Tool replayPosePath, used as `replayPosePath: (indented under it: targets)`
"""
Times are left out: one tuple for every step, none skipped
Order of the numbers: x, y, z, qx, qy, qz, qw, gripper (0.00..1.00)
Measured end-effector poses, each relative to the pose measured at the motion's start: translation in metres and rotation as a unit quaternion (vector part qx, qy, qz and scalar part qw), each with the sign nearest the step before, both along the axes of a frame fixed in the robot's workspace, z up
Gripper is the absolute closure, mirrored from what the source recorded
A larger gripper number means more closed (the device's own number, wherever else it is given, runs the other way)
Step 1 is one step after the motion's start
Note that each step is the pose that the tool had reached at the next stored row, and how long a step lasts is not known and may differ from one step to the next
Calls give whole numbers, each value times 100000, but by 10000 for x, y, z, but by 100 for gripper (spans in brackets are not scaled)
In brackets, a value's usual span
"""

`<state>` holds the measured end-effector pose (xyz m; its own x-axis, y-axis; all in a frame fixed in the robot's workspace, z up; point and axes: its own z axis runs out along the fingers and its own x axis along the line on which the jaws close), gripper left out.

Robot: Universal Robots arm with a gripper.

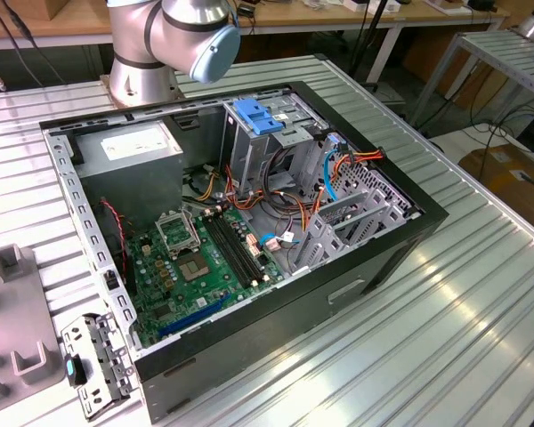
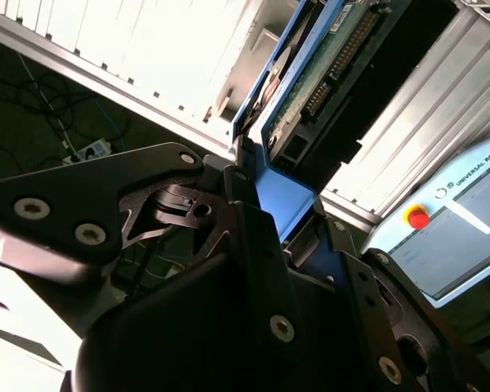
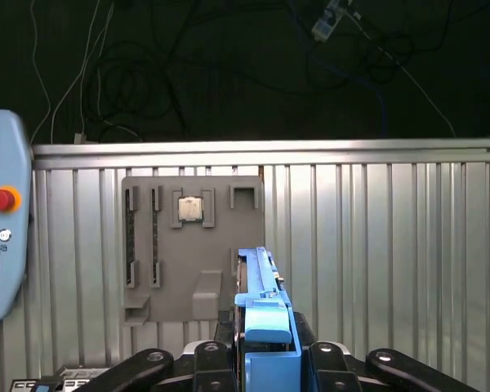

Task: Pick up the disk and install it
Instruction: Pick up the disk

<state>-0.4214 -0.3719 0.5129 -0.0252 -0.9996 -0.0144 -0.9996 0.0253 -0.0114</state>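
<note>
While jaws clamp it, the disk (image 3: 258,284) stands edgewise.

The disk (image 3: 267,322) shows bright blue rails and a green circuit face, the claw (image 3: 265,361) is black, the ribbed worktop (image 3: 392,245) silver, the motherboard (image 1: 205,258) green.

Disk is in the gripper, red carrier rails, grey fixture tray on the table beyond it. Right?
Wrong colour: the carrier rails are blue, not red, as seen in both wrist views. The disk is in the gripper, with the grey fixture tray on the table beyond it.
</note>
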Motion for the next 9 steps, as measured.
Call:
replayPosePath:
  targets:
    - [10,0,0,1,-3,-1,100000,63]
    - [18,0,-1,3,-5,-1,100000,63]
    - [29,-1,-1,2,-4,0,100000,63]
    - [35,-2,0,2,-3,0,100000,63]
    - [42,-3,0,0,2,-1,100000,63]
    - [51,-7,-1,4,-6,1,100000,63]
    - [57,-10,-1,4,-7,2,100000,63]
    - [60,-13,-1,2,-8,1,100000,63]
    - [64,-16,-1,2,-4,0,100000,63]
